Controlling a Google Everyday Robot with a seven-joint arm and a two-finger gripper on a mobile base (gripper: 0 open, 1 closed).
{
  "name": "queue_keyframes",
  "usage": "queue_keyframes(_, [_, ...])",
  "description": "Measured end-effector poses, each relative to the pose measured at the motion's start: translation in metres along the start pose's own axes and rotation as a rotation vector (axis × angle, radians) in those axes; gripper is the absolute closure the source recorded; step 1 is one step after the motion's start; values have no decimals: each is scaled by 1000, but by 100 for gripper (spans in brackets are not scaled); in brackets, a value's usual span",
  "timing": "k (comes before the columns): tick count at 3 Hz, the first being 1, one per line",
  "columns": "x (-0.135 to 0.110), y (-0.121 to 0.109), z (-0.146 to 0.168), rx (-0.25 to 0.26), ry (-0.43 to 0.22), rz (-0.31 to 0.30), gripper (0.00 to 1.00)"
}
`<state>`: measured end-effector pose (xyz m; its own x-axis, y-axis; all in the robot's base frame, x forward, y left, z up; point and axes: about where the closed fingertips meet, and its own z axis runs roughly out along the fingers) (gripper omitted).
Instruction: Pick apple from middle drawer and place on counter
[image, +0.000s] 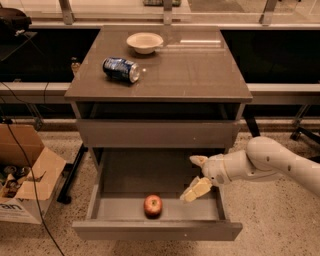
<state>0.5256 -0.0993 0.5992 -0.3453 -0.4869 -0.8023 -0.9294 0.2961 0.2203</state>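
Drawer (130, 175) open; apple (153, 205) inside, near but clear of tool (194, 176), spread wide, empty; grasp and tabletop (190, 70) placement not yet done.

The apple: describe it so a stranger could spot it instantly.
Below the grey-brown counter, the middle drawer stands pulled out. The apple lies near its front wall, beside the open gripper reaching into the drawer. It is round and red, alone in the drawer; the blue can lies up on the counter.

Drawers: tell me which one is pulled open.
The middle drawer, holding the apple; the front above it is shut. The pincer hangs open over its right side.
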Motion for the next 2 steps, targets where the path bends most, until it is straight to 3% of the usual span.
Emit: queue_keyframes(2, [18,-14,42,34,22,26,0])
